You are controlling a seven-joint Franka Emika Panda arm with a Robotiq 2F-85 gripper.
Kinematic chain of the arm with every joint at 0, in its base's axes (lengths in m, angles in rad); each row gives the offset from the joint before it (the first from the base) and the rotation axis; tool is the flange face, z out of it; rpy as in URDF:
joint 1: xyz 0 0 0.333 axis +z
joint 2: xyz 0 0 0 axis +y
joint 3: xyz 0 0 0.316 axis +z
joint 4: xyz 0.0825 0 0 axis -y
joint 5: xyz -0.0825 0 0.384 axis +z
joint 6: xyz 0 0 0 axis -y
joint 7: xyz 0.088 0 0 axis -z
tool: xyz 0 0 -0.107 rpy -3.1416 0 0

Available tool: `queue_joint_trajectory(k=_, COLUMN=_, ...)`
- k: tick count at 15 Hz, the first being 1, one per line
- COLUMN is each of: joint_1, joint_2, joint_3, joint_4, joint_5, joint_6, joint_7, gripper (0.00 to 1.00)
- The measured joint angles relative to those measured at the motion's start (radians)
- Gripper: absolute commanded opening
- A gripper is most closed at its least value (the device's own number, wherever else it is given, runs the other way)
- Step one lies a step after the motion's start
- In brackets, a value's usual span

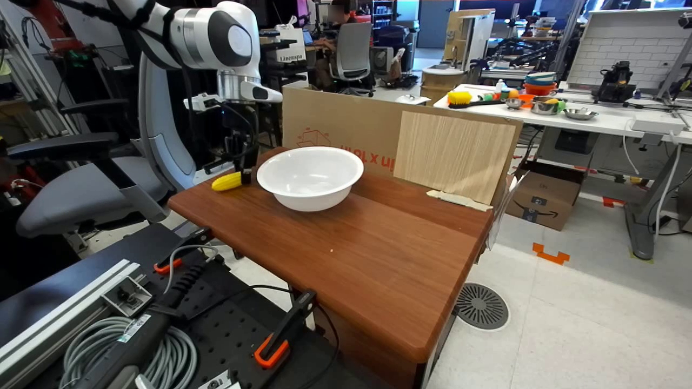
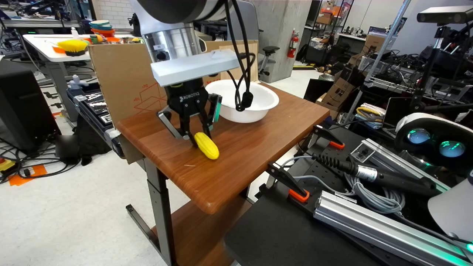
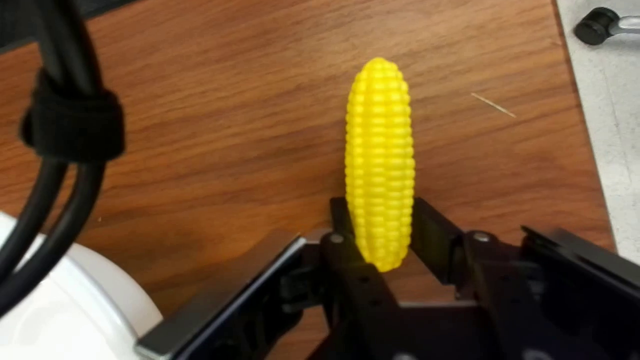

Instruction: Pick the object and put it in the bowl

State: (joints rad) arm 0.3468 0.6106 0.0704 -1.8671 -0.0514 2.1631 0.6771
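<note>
- Jaws: closed on the corn cob [image 3: 380,160], bearing on both its flanks near one end.
- Location of the item: between the jaws, its free end projecting beyond them over the counter [image 1: 346,259]. Whether it touches the counter or hangs above it cannot be told.
- The bowl [image 2: 258,115] stands on the counter just beside the jaws. Whether its rim and the jaws touch cannot be told.
- Cut off: in the wrist view, the left and lower edges crop the bowl, and black cables [image 3: 86,200], bound by a band [image 3: 72,122], cross part of it. In both exterior views the arm [image 1: 197,35] above the jaws leaves the frame at the top.
- Hidden: in an exterior view, hanging cables [image 2: 247,99] and part of the jaws cover portions of the bowl.
- Hard to make out: in an exterior view, to the right of a grey chair [image 1: 97,186], the jaws merge with the dark background.
- On the counter ahead of the jaws, the wrist view shows a pale sliver [image 3: 492,105]; material undetermined.
- Condition of the corn cob: bright yellow, slim and rounded, tapering to both ends, with lengthwise rows of raised kernels. Its full length shows in the wrist view; in both exterior views single kernels are too small to separate.
</note>
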Motion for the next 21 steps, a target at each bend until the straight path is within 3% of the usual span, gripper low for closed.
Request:
queue_joint_trajectory(k=5, joint_1=-0.001, joint_2=-0.023, joint_3=0.009, joint_4=0.013, joint_5=0.015, joint_6=0.0, joint_7=-0.001, gripper=0.08)
queue_joint_trajectory(k=11, joint_1=-0.013, joint_2=-0.204, joint_3=0.013, joint_4=-0.071, joint_5=0.039, joint_6=-0.002, joint_7=-0.001, gripper=0.08)
queue_joint_trajectory(k=15, joint_1=-0.064, joint_2=-0.314, joint_3=-0.004, joint_4=-0.161, joint_5=0.041, joint_6=-0.003, joint_7=0.004, gripper=0.08)
queue_joint_trajectory(k=21, joint_1=-0.17, joint_2=-0.325, joint_3=-0.06, joint_4=-0.187, joint_5=0.044, joint_6=0.0, joint_7=0.023, gripper=0.08)
